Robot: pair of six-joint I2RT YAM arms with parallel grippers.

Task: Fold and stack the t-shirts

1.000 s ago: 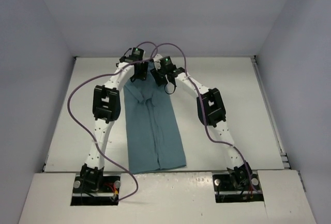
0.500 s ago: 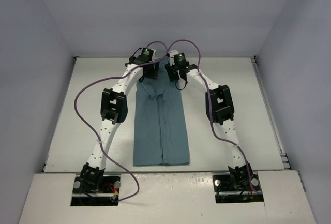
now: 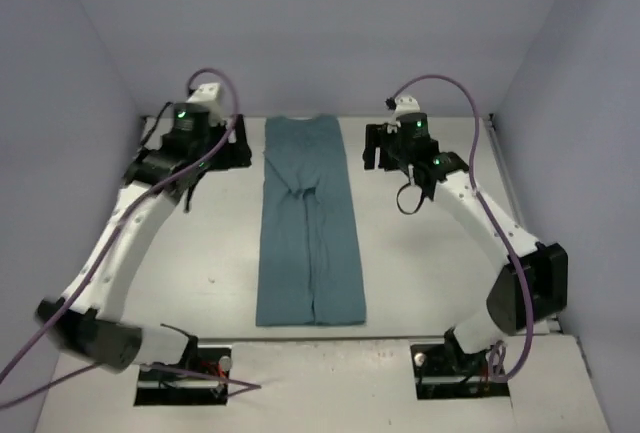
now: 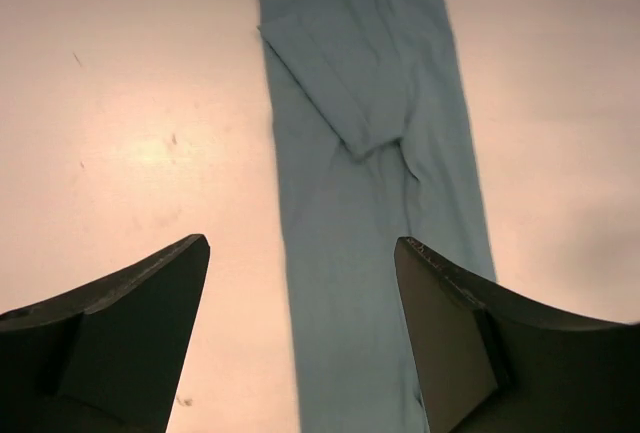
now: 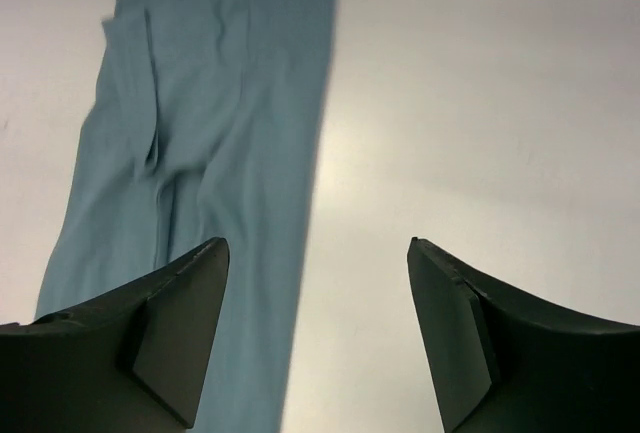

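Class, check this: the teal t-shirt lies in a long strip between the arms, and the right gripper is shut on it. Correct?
One slip: the right gripper is open and empty, beside the t-shirt, as the right wrist view shows. The rest stands.

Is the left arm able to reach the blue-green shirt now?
Probably yes. The left gripper hangs open close to the t-shirt, near its far end, with nothing between them.
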